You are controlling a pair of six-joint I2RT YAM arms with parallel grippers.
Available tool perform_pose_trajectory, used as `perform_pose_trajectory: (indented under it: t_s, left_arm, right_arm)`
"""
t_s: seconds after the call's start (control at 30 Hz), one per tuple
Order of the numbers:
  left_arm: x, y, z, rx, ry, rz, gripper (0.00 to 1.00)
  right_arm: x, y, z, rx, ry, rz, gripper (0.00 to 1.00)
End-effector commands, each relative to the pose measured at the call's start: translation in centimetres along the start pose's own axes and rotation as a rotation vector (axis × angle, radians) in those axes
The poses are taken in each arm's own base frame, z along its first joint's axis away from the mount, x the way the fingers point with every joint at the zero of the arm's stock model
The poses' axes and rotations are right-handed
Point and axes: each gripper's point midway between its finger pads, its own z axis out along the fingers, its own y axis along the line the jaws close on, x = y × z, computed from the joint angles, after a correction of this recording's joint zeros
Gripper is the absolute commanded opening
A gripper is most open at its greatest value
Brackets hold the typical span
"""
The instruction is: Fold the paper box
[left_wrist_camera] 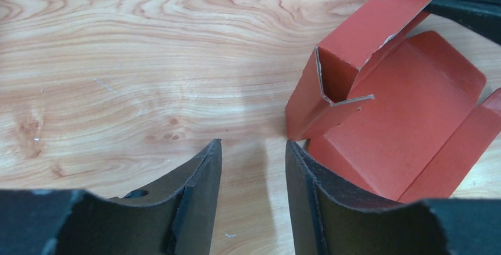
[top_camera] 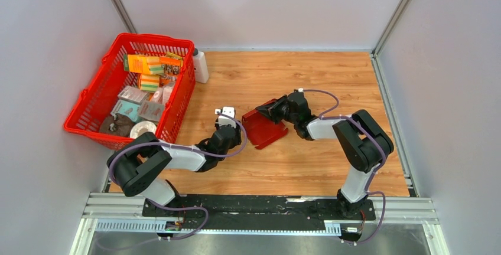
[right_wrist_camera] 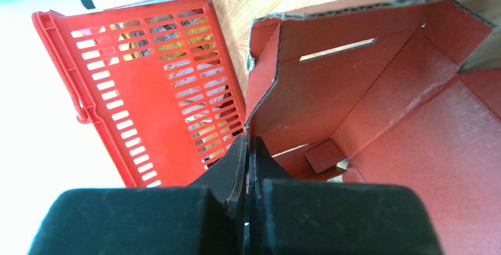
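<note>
The paper box (top_camera: 263,126) is dark red cardboard, partly folded, lying on the wooden table near the middle. In the left wrist view the box (left_wrist_camera: 402,113) has one raised wall and corner tab, its base flat. My right gripper (top_camera: 273,108) is shut on the box's raised far wall; in the right wrist view its fingers (right_wrist_camera: 249,149) pinch that wall's edge (right_wrist_camera: 331,84). My left gripper (top_camera: 227,113) is open and empty, just left of the box; its fingertips (left_wrist_camera: 253,149) sit beside the box's near corner, over bare wood.
A red plastic mesh basket (top_camera: 94,98) holding several printed packages stands at the back left, also showing in the right wrist view (right_wrist_camera: 147,90). A white bottle (top_camera: 201,66) stands beside the basket. Grey walls enclose the table on three sides.
</note>
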Motion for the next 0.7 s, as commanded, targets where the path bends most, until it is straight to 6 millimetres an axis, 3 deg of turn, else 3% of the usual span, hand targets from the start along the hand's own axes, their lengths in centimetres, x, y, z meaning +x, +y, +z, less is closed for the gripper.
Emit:
perform_pose_trajectory:
  t_s: [0.0, 0.27, 0.53, 0.67]
  left_arm:
    - [-2.4, -1.5, 0.5, 0.063, -0.068, -0.093, 0.51]
    - [-2.6, -3.5, 1.0, 0.162, -0.089, -0.111, 0.55]
    - [-4.0, -4.9, 2.9, 0.156, -0.110, -0.102, 0.35]
    - [-4.4, -5.0, 3.4, 0.137, -0.118, -0.090, 0.30]
  right_arm:
    - [-0.1, 0.8, -0.5, -0.007, -0.031, 0.036, 0.00]
    - [0.1, 0.7, -0.5, -0.004, -0.027, 0.041, 0.00]
    - [0.6, 0.4, -0.6, 0.001, -0.016, 0.064, 0.00]
    - [0.7, 0.3, -0.6, 0.002, -0.012, 0.077, 0.00]
